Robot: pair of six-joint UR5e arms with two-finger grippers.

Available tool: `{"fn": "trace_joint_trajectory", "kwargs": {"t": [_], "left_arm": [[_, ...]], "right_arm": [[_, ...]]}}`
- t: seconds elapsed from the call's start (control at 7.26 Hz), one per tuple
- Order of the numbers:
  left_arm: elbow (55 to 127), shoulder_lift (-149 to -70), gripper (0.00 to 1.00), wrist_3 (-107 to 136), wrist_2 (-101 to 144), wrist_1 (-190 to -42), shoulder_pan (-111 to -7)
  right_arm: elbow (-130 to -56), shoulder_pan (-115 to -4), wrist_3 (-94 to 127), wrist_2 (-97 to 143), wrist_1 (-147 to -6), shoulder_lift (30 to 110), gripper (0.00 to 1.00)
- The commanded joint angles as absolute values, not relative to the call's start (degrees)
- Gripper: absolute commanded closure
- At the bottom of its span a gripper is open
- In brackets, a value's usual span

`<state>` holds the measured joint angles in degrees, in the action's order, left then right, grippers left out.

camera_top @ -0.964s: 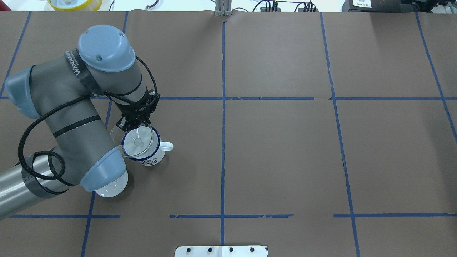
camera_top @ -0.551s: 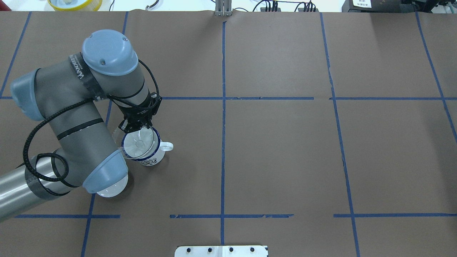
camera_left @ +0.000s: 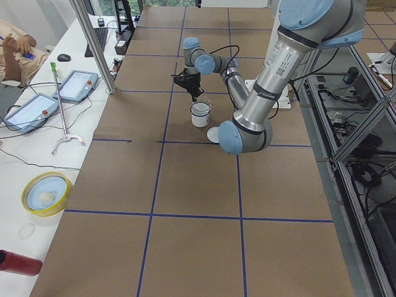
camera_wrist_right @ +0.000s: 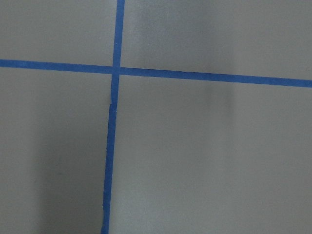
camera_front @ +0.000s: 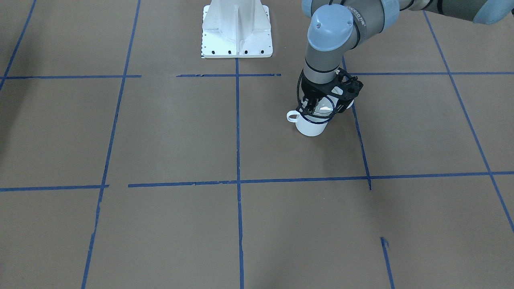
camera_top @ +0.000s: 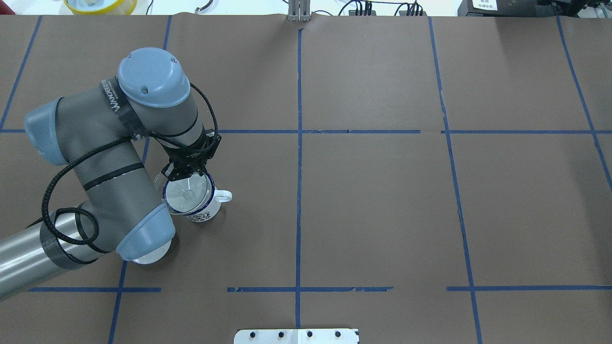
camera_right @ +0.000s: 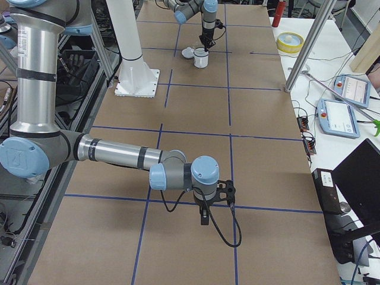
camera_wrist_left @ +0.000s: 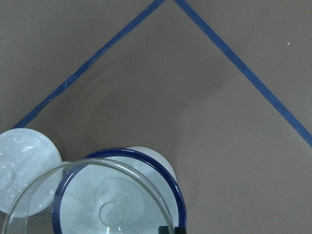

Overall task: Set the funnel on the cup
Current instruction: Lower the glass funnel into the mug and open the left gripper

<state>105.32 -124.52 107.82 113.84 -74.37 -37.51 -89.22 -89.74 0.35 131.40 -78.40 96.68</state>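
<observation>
Nearest, from the right-side view, we see the right gripper (camera_right: 204, 219) pointing straight down, but we cannot tell whether it stands open or closed. Farther off, we see the clear, wide-rimmed funnel (camera_top: 187, 193) over the blue-rimmed white cup (camera_top: 204, 213). The left gripper (camera_top: 185, 172) is clamped on the funnel's rim at 12 o'clock.

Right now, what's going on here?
The left tool grips the clear funnel by its rim and holds it over the mouth of the cup, slightly off-centre. Whether it is seated is unclear. A white lid lies beside the cup. The right tool hangs far off, away from both.
</observation>
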Motion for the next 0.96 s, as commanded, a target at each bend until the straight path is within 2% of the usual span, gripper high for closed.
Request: {"fn": "trace_joint_trajectory", "kwargs": {"t": [0.0, 0.83], "left_arm": [[105.0, -124.5, 1.0, 106.7, 113.8, -74.9, -37.4], [103.4, -124.5, 1.0, 104.9, 114.1, -76.8, -37.4]], "right_arm": [[-89.3, -89.7, 0.4, 131.4, -78.4, 96.7, 0.0], [-89.2, -89.7, 0.4, 131.3, -78.4, 96.7, 0.0]]}}
